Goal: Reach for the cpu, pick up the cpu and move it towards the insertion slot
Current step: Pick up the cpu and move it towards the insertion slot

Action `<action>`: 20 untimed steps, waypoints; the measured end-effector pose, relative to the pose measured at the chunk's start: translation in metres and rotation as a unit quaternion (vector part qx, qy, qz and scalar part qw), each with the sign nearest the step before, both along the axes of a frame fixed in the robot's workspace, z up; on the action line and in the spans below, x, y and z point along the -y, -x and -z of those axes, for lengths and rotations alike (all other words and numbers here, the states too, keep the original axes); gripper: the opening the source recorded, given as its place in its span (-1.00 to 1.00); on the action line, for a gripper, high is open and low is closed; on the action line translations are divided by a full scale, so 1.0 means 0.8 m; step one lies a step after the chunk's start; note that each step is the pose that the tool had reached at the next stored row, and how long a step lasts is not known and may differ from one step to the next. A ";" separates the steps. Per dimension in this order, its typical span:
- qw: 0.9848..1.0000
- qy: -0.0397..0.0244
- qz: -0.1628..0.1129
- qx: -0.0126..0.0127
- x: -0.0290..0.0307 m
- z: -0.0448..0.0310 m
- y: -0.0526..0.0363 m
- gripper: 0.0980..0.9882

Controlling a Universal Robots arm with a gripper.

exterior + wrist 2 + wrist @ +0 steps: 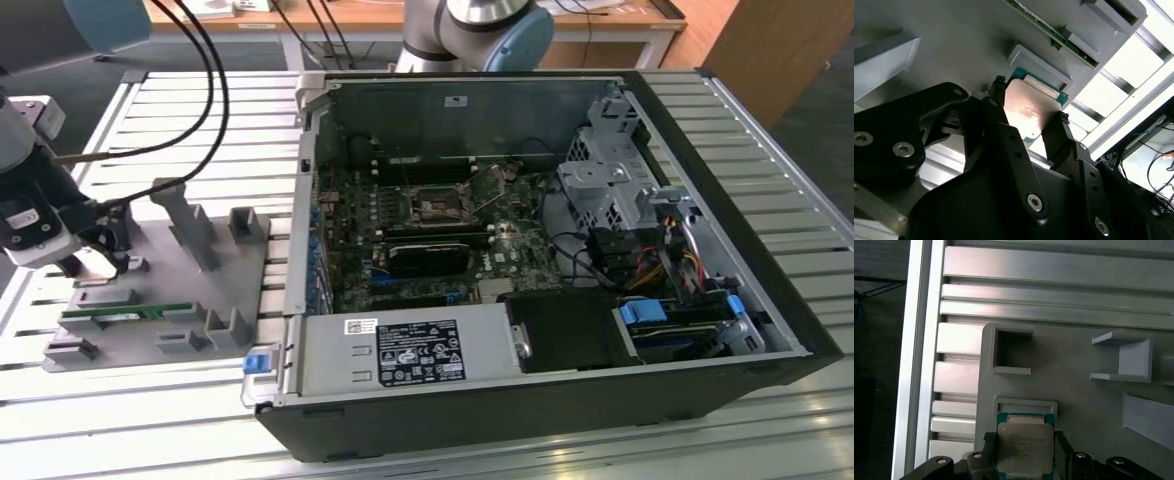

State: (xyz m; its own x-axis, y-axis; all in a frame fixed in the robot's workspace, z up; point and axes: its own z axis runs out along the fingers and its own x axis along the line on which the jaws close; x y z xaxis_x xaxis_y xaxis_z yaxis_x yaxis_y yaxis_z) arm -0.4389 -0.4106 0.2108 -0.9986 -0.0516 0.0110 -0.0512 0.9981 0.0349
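Cpu [1024, 447] is held just above its seat on the grey plate [200, 290], close to the plate's edge at the exterior view's left, with one side near a low grey stop [1026, 406]. The gripper [1024, 436] is directly over it. In both wrist views the black fingers [1061, 120] stand at two opposite sides of the chip and look closed against its edges, so I judge it clamped on the cpu and already lifted a little clear of the seat. The chip is square, so no long axis matters. The slot [437, 208] is well apart, toward the exterior view's right, on the board inside the open case [721, 130], past the plate's far edge and the case wall.
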 end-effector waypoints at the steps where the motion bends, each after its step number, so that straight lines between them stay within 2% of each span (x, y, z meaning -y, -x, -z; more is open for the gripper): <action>1: 1.000 0.000 0.000 0.000 0.0000 -0.0013 0.000 0.00; 20: 1.000 0.000 0.000 0.000 0.0000 -0.0317 0.000 0.00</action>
